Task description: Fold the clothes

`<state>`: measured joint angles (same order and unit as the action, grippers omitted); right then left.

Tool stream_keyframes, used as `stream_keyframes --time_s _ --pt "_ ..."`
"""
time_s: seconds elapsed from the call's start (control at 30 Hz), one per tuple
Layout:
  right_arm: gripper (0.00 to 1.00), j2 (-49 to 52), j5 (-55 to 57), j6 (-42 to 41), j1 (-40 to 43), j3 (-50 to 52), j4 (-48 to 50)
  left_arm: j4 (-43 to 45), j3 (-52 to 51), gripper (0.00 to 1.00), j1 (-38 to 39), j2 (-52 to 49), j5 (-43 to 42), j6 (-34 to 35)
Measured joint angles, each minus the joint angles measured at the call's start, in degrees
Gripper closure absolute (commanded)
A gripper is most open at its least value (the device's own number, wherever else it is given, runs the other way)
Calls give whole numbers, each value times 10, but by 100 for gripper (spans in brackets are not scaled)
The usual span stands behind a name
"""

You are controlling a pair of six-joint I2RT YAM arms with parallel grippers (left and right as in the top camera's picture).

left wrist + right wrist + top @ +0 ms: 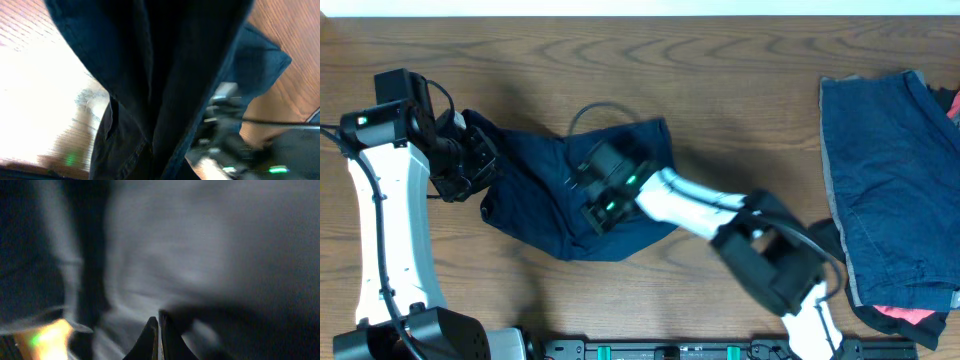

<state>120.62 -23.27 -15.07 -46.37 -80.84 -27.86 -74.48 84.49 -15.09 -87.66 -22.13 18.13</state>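
Sprawling across the left-middle of the wooden table (720, 80) is a crumpled navy garment (545, 215). The left gripper (472, 165) has its left edge clenched and pulled up a bit, so the cloth drapes right over that wrist camera and hides the fingers. The right gripper (156, 330) sits on top of the garment's middle, fingertips squeezed together against the fabric. Honestly can't tell if any cloth is pinched between them. Way over at the right edge there's a pile of clothes (890, 170), blue with a grey edge, and a red-pink piece (905, 315) pokes out at the bottom of it.
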Motion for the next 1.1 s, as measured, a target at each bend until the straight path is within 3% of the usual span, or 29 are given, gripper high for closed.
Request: stream_keyframes --time_s 0.2,0.37,0.77,1.1 --pt "98 -92 49 30 129 -5 -108 1 0 94 29 0 0 0" --pt "99 -90 65 64 188 -3 -168 5 0 94 60 0 0 0" --pt "99 -25 77 82 181 28 -163 19 0 94 95 0 -7 30" --pt "99 -23 81 78 179 28 -163 99 0 94 149 0 -84 78"
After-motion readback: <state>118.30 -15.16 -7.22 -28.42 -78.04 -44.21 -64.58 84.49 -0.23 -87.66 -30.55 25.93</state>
